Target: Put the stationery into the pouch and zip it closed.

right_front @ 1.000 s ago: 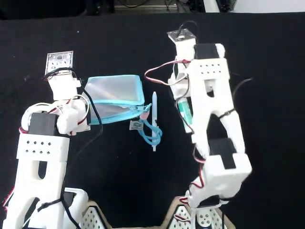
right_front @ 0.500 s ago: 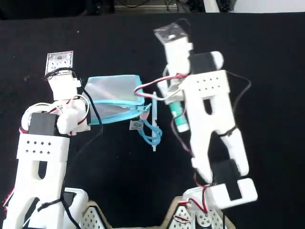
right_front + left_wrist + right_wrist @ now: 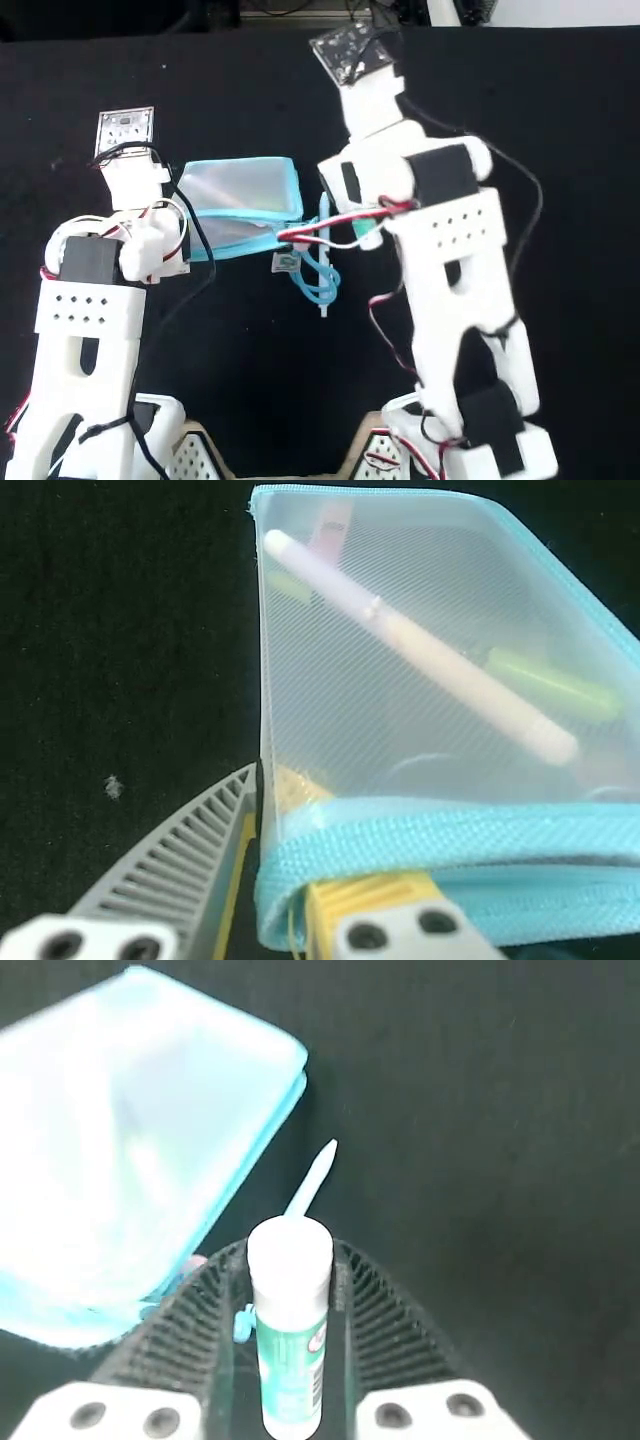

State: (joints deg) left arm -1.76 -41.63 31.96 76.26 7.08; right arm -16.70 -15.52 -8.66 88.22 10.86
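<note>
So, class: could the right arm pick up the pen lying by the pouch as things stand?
Probably not: the right gripper is shut on a glue stick, so its jaws are full, though the pen lies unobstructed just ahead.

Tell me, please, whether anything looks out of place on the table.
One pen lies loose outside the pouch, beside its zip end, while other pens are inside and the right hand holds a glue stick. Nothing looks spilled or damaged.

Table point(image 3: 570, 120) black, matte; cables point(image 3: 300, 10) at far edge; white surface point(image 3: 565, 10) beyond.
</note>
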